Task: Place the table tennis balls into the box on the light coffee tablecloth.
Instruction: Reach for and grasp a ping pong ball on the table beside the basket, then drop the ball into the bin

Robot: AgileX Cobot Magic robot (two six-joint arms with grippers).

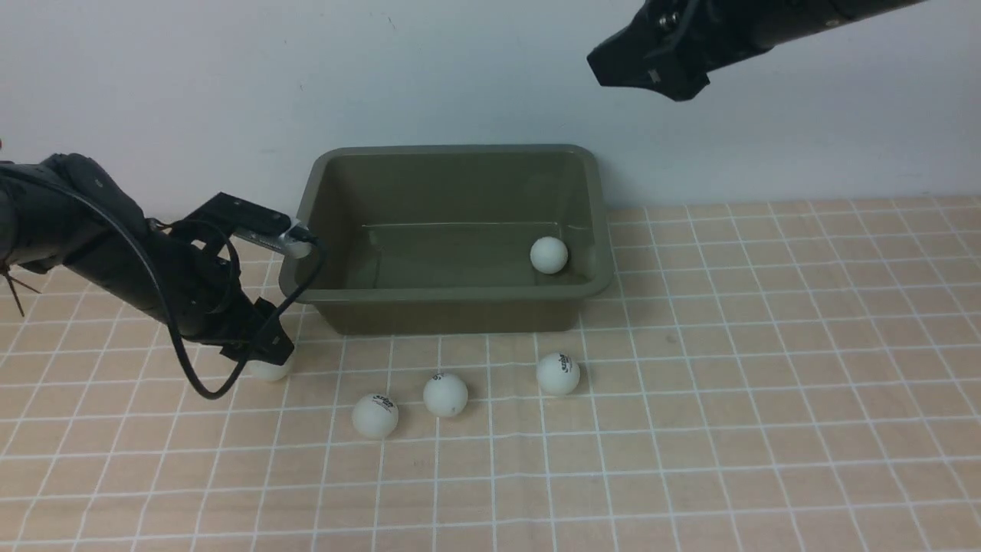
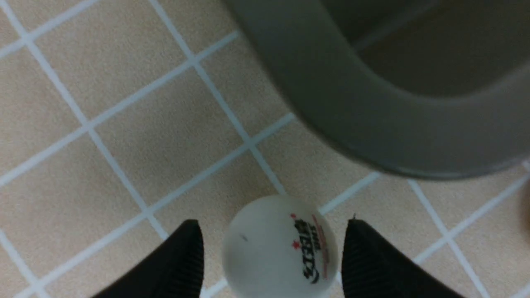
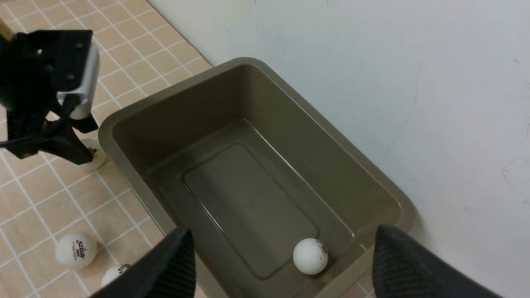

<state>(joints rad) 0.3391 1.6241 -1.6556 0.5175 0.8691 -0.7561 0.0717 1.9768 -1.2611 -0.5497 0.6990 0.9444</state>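
The left claw (image 1: 268, 357) is down on the light coffee tablecloth (image 1: 766, 383), just off the box's near left corner. Its jaws are open and straddle one ball (image 2: 277, 252) without closing on it. The right claw (image 1: 636, 73) hangs high above the box's far right corner, spread wide and empty. The box (image 1: 452, 314) sits at the table's far edge, against the wall (image 1: 191, 77).

I count five table tennis balls. One is the ball at the left claw, and an inside ball (image 1: 549, 254) lies by the box's right wall. Three are loose before its near wall: a left ball (image 1: 375, 415), a middle ball (image 1: 445, 394) and a right ball (image 1: 557, 373).
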